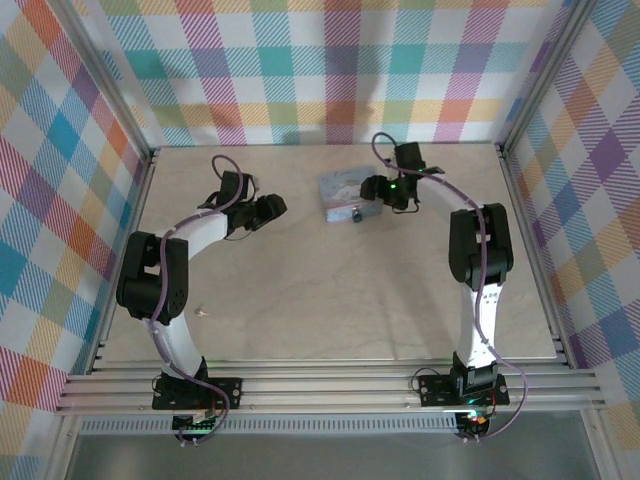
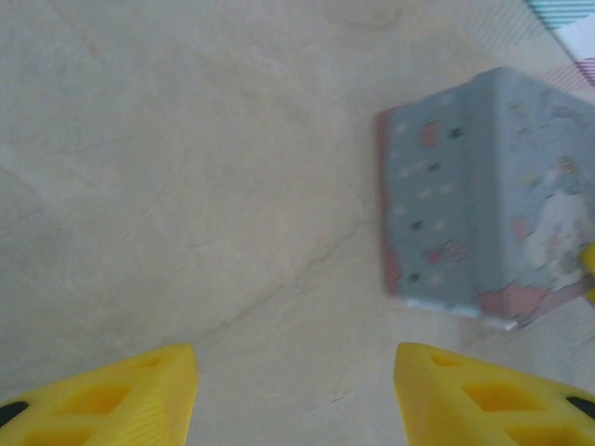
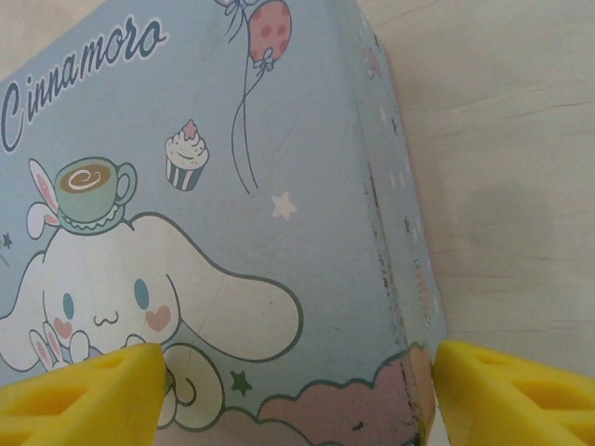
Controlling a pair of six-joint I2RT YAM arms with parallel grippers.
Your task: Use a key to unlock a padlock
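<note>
Yellow right gripper (image 3: 302,353) fingers (image 3: 84,395) are spread wide over the tin (image 3: 232,186); left gripper (image 2: 296,351) is held open, tin at two o'clock.

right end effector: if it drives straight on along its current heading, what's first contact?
The cartoon-print tin. It lies directly ahead of the right end effector, its lid and one side edge spanning the gap between the open jaws. Depth is hard to judge from the wrist view, but it looks close.
</note>
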